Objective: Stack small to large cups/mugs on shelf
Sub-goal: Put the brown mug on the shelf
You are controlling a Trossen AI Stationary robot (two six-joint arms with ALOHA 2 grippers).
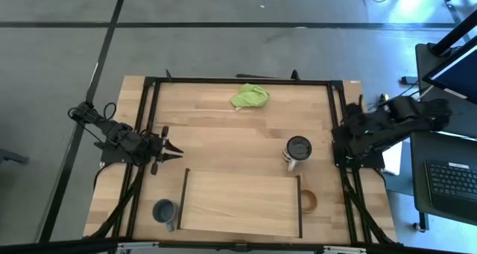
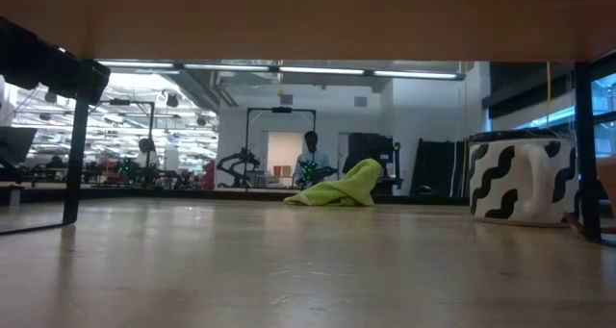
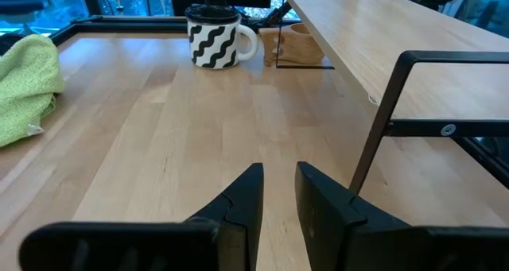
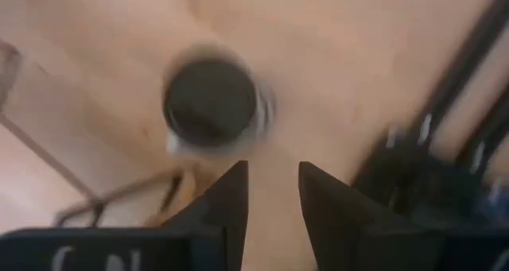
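Observation:
The white mug point(image 1: 298, 151) with black waves and a dark inside stands upright on the tabletop, just beyond the shelf's far right corner; it also shows in the low view point(image 2: 520, 179), the left wrist view point(image 3: 213, 37) and the right wrist view point(image 4: 211, 102). The tan wooden cup point(image 1: 307, 200) stands right of the shelf point(image 1: 238, 203). The blue-grey mug point(image 1: 164, 211) stands left of it. My left gripper point(image 1: 170, 149) point(image 3: 278, 193) is open by a narrow gap, low over the table's left side. My right gripper point(image 1: 344, 144) point(image 4: 273, 172) is open, above and right of the white mug.
A lime-green cloth point(image 1: 250, 97) lies near the table's far edge. The shelf's black side bars point(image 3: 382, 136) stand up from the tabletop. The table's black frame point(image 1: 339, 120) runs along its edges. A desk with a keyboard point(image 1: 451, 179) stands to the right.

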